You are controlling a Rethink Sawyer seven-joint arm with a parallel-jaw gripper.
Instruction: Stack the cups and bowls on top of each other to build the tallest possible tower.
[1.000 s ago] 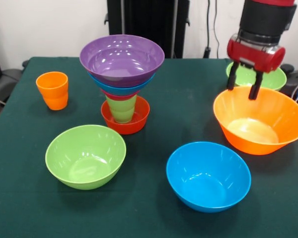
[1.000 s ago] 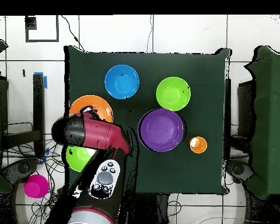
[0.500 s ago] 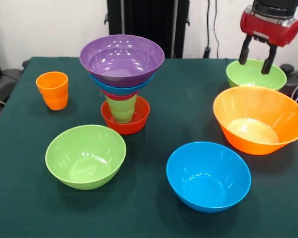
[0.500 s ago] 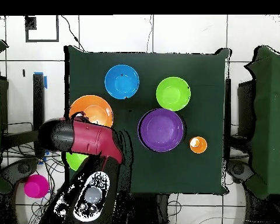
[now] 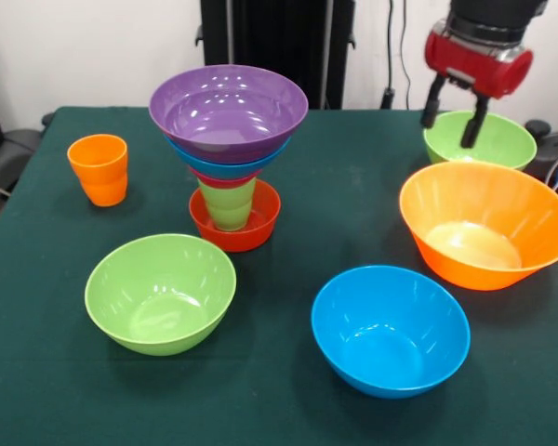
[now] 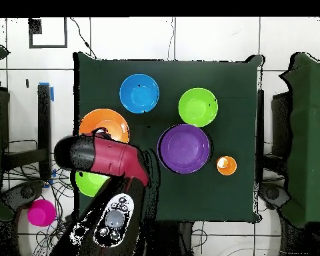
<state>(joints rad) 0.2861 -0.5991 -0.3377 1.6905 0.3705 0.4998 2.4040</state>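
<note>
The tower (image 5: 228,149) stands on a small red-orange bowl (image 5: 236,223). In that bowl is a light green cup (image 5: 228,203), then a pink bowl, a blue bowl and a purple bowl (image 5: 228,110) on top. From overhead only the purple bowl (image 6: 184,148) shows. An orange cup (image 5: 99,169) stands alone to the left. Loose on the table are two lime green bowls (image 5: 160,293) (image 5: 488,141), a blue bowl (image 5: 391,330) and a very large orange bowl (image 5: 486,223). My gripper (image 5: 446,132) hangs open and empty above the far-left rim of the large orange bowl.
The red arm (image 6: 99,155) covers part of the orange bowl (image 6: 103,123) and a green bowl (image 6: 89,181) in the overhead view. A magenta object (image 6: 41,212) lies off the table. The dark green table (image 5: 335,186) has bare cloth between the tower and the right-hand bowls.
The gripper rose from the large orange bowl's far rim, staying open and empty. It now hangs higher, still over that rim. No bowl or cup moved.
</note>
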